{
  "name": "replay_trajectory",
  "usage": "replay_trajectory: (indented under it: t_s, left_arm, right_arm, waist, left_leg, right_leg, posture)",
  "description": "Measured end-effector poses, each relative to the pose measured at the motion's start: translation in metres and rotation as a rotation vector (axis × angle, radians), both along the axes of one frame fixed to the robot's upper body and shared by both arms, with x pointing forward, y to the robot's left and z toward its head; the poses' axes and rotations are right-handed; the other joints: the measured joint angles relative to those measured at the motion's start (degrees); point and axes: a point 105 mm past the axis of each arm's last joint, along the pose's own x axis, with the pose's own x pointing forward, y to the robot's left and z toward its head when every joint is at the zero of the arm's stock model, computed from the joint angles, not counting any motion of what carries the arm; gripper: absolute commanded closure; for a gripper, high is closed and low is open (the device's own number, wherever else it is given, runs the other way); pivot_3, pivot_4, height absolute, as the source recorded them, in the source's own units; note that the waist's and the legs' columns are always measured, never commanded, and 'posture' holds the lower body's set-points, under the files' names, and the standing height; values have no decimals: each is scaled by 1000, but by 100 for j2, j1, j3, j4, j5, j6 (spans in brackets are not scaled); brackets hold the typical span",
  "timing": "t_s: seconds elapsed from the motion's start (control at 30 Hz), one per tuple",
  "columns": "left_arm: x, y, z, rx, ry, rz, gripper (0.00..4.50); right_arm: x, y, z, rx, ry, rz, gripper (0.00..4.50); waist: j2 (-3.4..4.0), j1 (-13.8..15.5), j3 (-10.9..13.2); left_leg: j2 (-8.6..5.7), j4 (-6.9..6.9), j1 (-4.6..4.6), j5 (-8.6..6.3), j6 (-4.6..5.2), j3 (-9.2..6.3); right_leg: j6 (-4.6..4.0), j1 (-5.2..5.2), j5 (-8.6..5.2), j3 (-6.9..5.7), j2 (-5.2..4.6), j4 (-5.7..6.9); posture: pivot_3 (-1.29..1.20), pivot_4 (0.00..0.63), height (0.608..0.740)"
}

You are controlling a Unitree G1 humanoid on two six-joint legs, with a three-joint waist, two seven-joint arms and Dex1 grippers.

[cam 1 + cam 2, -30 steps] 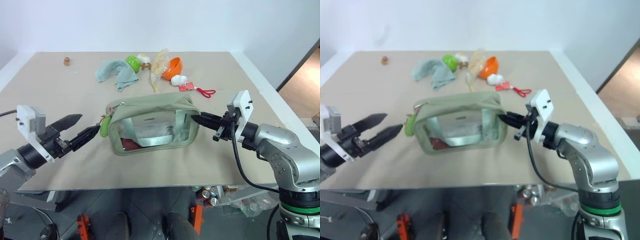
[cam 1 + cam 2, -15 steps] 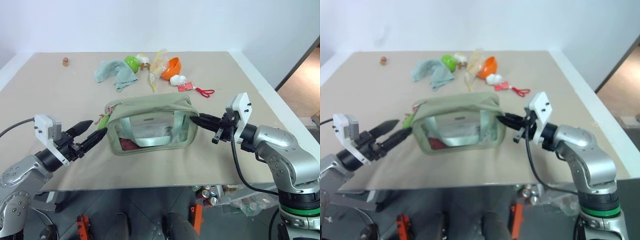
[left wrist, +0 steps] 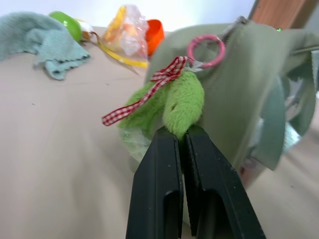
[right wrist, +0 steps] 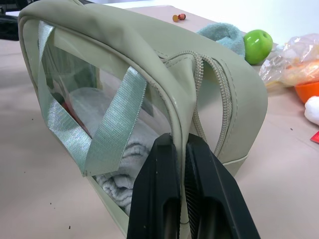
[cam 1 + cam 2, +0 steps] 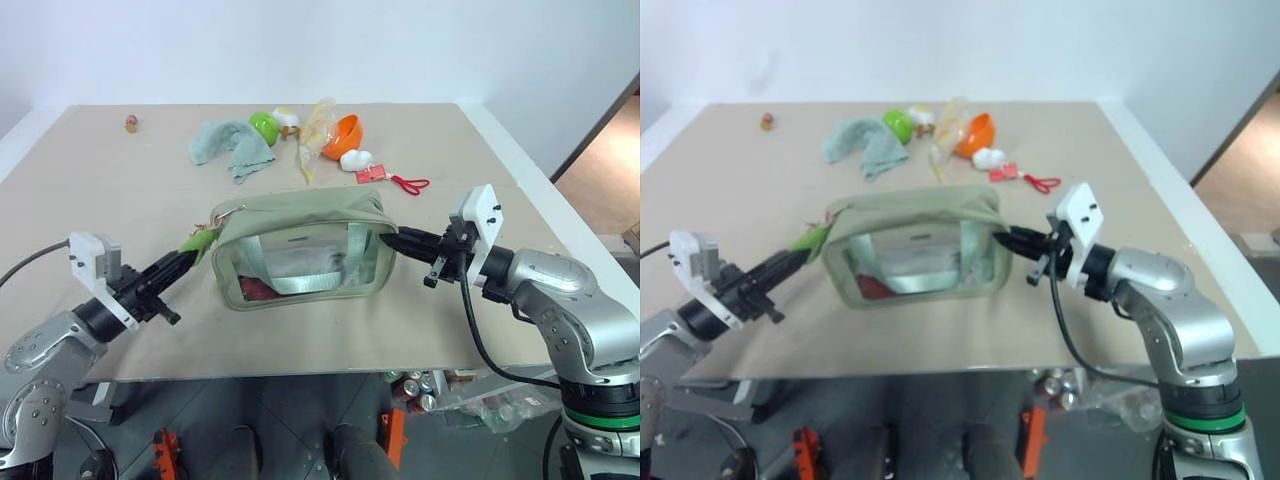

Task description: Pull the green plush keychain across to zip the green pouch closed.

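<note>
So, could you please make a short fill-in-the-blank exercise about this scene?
1. The left hand is shut on the green plush ____.
2. The right hand pinches the end of the green ____.
3. A checked red-and-white ____ is tied on the plush.

Missing words: keychain; pouch; ribbon

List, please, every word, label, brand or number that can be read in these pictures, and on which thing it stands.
None can be read.
The green pouch bears a small dark mark on its clear side panel: too small to read.
The flat red tag: no legible print.
</note>
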Motion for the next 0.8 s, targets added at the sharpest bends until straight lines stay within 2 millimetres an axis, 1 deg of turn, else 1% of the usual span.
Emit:
replay_trajectory:
  t_s: [0.03,0.07,0.1,0.13,0.17,0.2,0.23,0.27,0.3,0.37,0.4,0.5,0.53,0.6,0.67,0.73,0.77,0.8]
  left_arm:
    - [1,0,7,6,-22,-4,4473]
    - [3,-2,18,13,-51,-17,4473]
    - [6,-7,38,35,-103,-46,4473]
    - [7,-14,65,56,-187,-79,4473]
    - [5,-22,88,75,-260,-112,4473]
    - [2,-29,102,89,-307,-138,4473]
    - [0,-39,111,110,-338,-179,4473]
    - [1,-55,113,145,-348,-246,4473]
    - [2,-67,108,169,-331,-296,4473]
    - [8,-81,94,185,-288,-360,4473]
    - [13,-90,84,201,-256,-393,4473]
    - [26,-107,63,287,-232,-456,4473]
    - [28,-110,60,313,-235,-464,4473]
    - [31,-111,59,342,-246,-470,4473]
    - [32,-111,59,356,-244,-488,3799]
    - [33,-109,59,374,-232,-507,3234]
    - [33,-108,59,384,-231,-512,2813]
    - [32,-107,60,393,-230,-514,2492]
  right_arm:
    - [0,0,0,0,0,0,4500]
    - [0,0,0,-2,1,-1,4500]
    - [1,-1,0,-3,1,-5,4500]
    - [1,0,2,-4,-4,-5,4500]
    - [1,1,3,-5,-9,-3,4500]
    - [1,2,4,-7,-10,2,4500]
    - [1,4,3,-10,-6,9,4500]
    - [1,5,1,-13,2,15,4500]
    - [1,8,0,-16,4,24,4500]
    - [2,7,0,-16,8,20,4500]
    - [3,7,0,-19,6,18,4500]
    - [5,6,0,-22,4,9,4500]
    - [5,6,-1,-24,4,2,4500]
    - [6,5,-1,-24,4,-2,4500]
    - [6,5,-1,-25,3,-4,4500]
    - [6,5,-1,-25,2,-4,4500]
    - [6,5,-1,-25,2,-4,4500]
    - [6,5,-1,-25,2,-4,4500]
  waist:
    - [0,0,0]
    - [-1,1,0]
    - [-10,1,5]
    - [-17,3,5]
    - [-18,6,4]
    - [-14,6,2]
    - [-10,-4,0]
    - [-8,-7,0]
    - [-8,-9,0]
    - [-8,-1,1]
    - [-9,1,1]
    - [-9,10,1]
    - [-9,8,1]
    - [-9,5,1]
    - [-9,8,1]
    - [-9,8,1]
    - [-9,7,1]
    - [-8,5,1]
  left_leg:
    - [0,0,1,0,0,0]
    - [0,1,1,1,0,0]
    - [0,1,-2,5,4,-4]
    - [1,1,-8,8,4,-11]
    - [-2,1,-3,7,4,-8]
    - [-6,1,-3,7,4,-5]
    - [-7,0,0,6,4,5]
    - [-10,-2,1,4,4,11]
    - [-11,-4,-1,3,4,10]
    - [-12,-6,-3,2,6,7]
    - [-11,-6,-9,2,6,3]
    - [-12,-6,-10,2,5,-1]
    - [-12,-6,-10,2,6,0]
    - [-12,-6,-10,2,6,0]
    - [-12,-5,-9,2,6,-1]
    - [-12,-4,-9,2,6,-1]
    - [-12,-4,-9,2,6,-1]
    - [-12,-4,-9,2,6,-1]
  right_leg:
    - [0,0,1,0,0,0]
    - [1,1,1,0,0,0]
    - [-1,-2,3,-4,2,0]
    - [-1,-5,8,-9,5,-2]
    - [2,3,8,-7,2,-3]
    - [7,4,7,-3,-1,-7]
    - [13,5,6,8,-2,-7]
    - [17,4,4,15,-3,-7]
    - [18,-1,3,17,-3,-8]
    - [19,0,1,14,-2,-7]
    - [17,-6,0,10,-1,-7]
    - [16,-5,0,7,-1,-7]
    - [16,-4,0,7,-1,-7]
    - [16,-4,0,9,-2,-7]
    - [16,-3,0,7,-2,-7]
    - [16,-3,0,7,-2,-7]
    - [16,-3,0,7,-2,-7]
    - [17,-3,0,7,-2,-7]
  posture:
    - [0,150,740]
    - [0,150,740]
    - [0,150,740]
    - [0,150,740]
    - [0,150,740]
    - [0,150,740]
    - [0,150,740]
    - [0,150,740]
    - [0,150,740]
    - [0,150,740]
    - [0,150,740]
    - [0,150,740]
    - [0,150,740]
    - [0,150,740]
    - [0,150,740]
    - [0,150,740]
    - [0,150,740]
    - [0,150,740]
